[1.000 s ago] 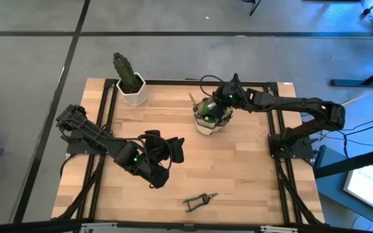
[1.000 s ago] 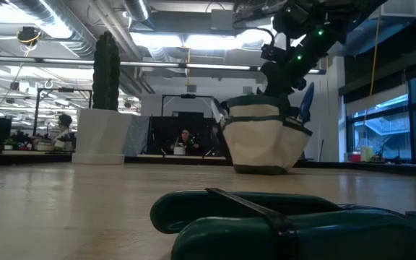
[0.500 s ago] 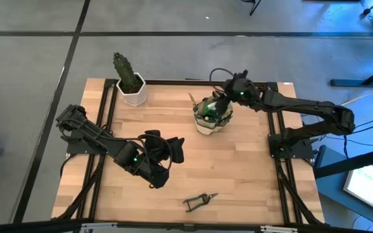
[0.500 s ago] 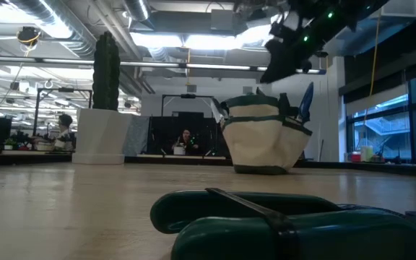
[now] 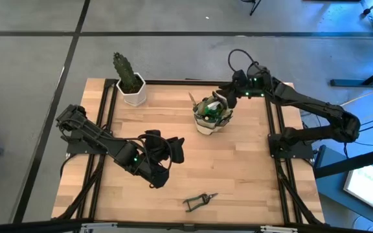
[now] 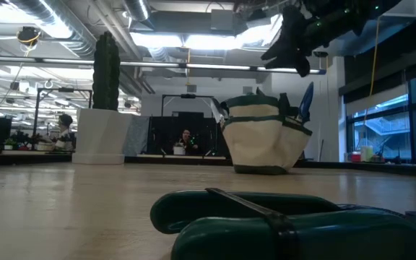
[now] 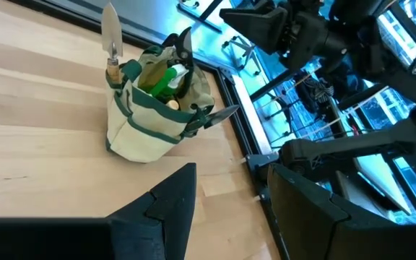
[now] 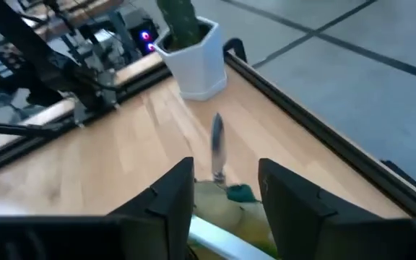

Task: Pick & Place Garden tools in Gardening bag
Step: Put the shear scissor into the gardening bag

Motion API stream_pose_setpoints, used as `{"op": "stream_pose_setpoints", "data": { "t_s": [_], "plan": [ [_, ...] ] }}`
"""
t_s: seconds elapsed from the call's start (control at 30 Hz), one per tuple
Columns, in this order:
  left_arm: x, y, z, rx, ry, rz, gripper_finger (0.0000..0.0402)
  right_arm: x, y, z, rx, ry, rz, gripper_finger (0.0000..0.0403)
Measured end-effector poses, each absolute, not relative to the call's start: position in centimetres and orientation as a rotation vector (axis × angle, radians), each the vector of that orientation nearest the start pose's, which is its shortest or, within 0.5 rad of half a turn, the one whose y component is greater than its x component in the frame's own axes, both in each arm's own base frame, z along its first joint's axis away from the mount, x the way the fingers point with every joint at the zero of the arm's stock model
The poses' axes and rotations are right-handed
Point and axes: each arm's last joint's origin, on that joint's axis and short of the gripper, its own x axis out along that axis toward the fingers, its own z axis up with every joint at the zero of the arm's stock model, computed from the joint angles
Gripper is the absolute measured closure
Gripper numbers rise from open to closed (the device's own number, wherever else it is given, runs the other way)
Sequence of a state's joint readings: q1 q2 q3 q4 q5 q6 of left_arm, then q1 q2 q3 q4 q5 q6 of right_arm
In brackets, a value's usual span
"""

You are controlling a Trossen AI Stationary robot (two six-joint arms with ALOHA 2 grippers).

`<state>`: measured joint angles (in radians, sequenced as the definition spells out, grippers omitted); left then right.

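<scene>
The gardening bag (image 5: pixel 211 116) stands on its base at the table's far middle; it also shows in the low view (image 6: pixel 264 141) and the left wrist view (image 7: pixel 150 119). A silver trowel blade (image 7: pixel 110 32) sticks up from its side pocket. A green spray bottle (image 7: pixel 163 79) and dark tools (image 7: pixel 184 45) show in its mouth. Green-handled pruning shears (image 5: pixel 199 201) lie flat near the table's near edge. My right gripper (image 8: pixel 226 180) is open and empty, above and just beyond the bag's far right side (image 5: pixel 226 96). My left gripper (image 7: pixel 230 195) is open and empty, high over the table's middle left (image 5: pixel 173 150).
A green cactus in a white hexagonal pot (image 5: pixel 132 85) stands at the far left corner and also shows in the right wrist view (image 8: pixel 193 61). Bare wood lies between the bag and the shears. A person (image 6: pixel 185 141) sits in the room beyond the table.
My right gripper has risen out of the bag's mouth and drawn back toward the table's far right edge, now clear above the bag. The bag and the tools in it have stayed where they were.
</scene>
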<state>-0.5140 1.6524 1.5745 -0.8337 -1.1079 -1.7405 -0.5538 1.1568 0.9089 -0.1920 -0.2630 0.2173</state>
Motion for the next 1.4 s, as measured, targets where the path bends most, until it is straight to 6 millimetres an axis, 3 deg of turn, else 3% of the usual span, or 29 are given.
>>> {"op": "stream_pose_setpoints", "data": {
  "t_s": [0.13, 0.23, 0.5, 0.83, 1.1, 1.4],
  "plan": [
    [31.0, -14.5, 34.1, -0.968, 0.005, 0.861, 0.0233, 21.3, -13.0, 29.9, 0.373, 0.420, -0.333, 0.0236],
    [31.7, -14.5, 33.4, -0.997, 0.091, 0.849, 0.0233, 20.8, -12.5, 29.4, 0.403, 0.493, -0.243, 0.0232],
    [35.5, -14.1, 31.0, -1.020, 0.404, 0.673, 0.0233, 19.1, -10.1, 29.2, 0.552, 0.617, 0.016, 0.0231],
    [40.4, -14.0, 28.2, -1.011, 0.681, 0.182, 0.0233, 15.3, -6.0, 31.6, 0.636, 0.607, 0.165, 0.0231],
    [40.5, -15.1, 25.8, -0.936, 0.920, -0.012, 0.0233, 11.9, -3.1, 33.0, 0.712, 0.583, 0.116, 0.0231],
    [39.0, -16.8, 24.6, -0.597, 1.022, 0.027, 0.0233, 8.7, -1.8, 33.7, 0.793, 0.476, -0.154, 0.0231]
  ]
}}
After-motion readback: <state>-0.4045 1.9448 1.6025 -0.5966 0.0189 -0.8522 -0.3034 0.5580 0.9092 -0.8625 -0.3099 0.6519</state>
